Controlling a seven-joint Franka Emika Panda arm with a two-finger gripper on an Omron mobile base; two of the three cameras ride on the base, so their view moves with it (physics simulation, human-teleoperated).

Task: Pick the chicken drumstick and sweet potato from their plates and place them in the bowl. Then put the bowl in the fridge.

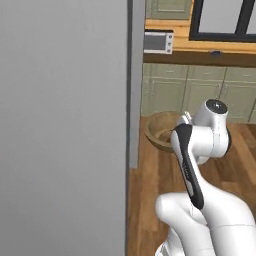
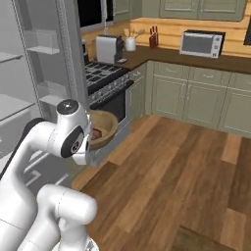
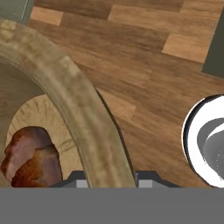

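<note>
In one bowl point(image 3: 87, 127) — one drumstick point(image 3: 30, 155)

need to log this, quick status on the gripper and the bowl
Gripper shut on the bowl rim, bowl carried clear of the floor. Chicken drumstick inside; sweet potato not visible. Fridge open just left, grey door panel close beside the arm.
</note>
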